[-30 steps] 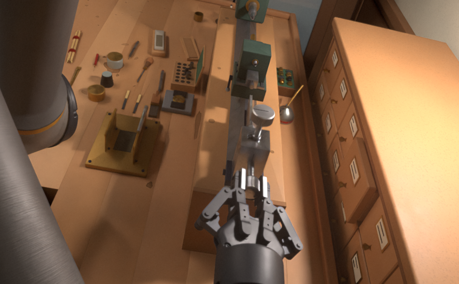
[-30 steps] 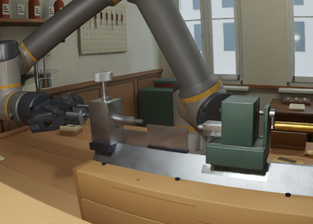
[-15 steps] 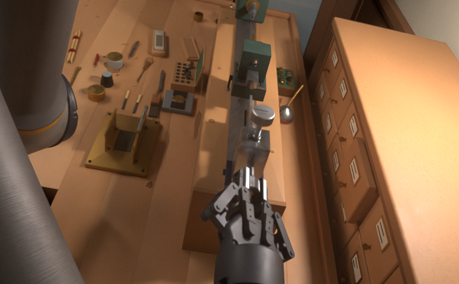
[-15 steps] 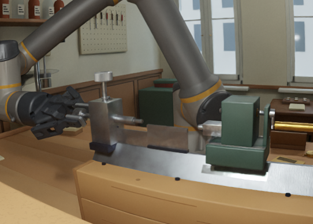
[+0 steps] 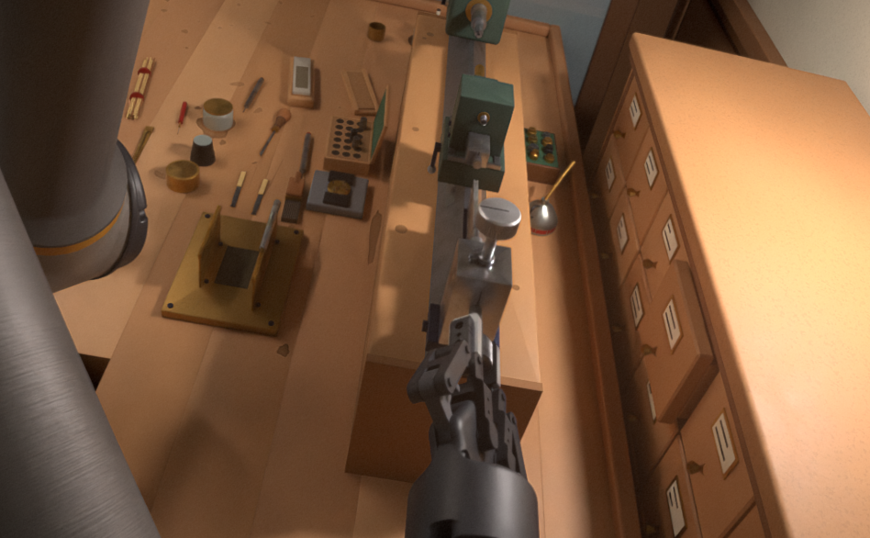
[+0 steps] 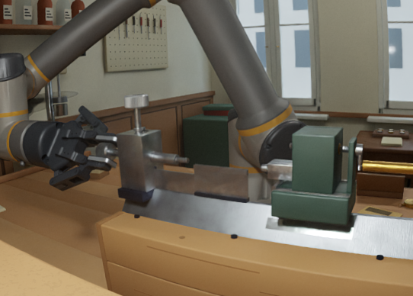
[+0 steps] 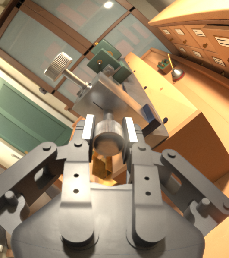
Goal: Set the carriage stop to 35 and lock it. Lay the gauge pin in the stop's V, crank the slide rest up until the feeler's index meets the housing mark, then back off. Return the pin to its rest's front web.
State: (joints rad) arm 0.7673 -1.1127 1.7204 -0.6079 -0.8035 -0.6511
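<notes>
The carriage stop's knurled end knob (image 7: pixel 108 140) sits between my two finger pads, and my gripper (image 7: pixel 108 130) is closed on it. The knob sticks out of the near end of the steel stop block (image 6: pixel 138 160) on the bed's left end. A tall lock screw with a round head (image 6: pixel 136 101) stands on top of the block. The stop's rod (image 6: pixel 167 158) points toward the green slide rest (image 6: pixel 316 174). The gauge pin (image 5: pixel 268 226) lies on its brass rest (image 5: pixel 234 271) on the bench beside the bed.
Behind the bed stand a green box and windows. A drawer cabinet (image 5: pixel 666 321) runs along the bed's far side. An oil can (image 5: pixel 544 215) sits by the bed. Small tools and blocks (image 5: pixel 258 134) cover the bench beyond the brass rest.
</notes>
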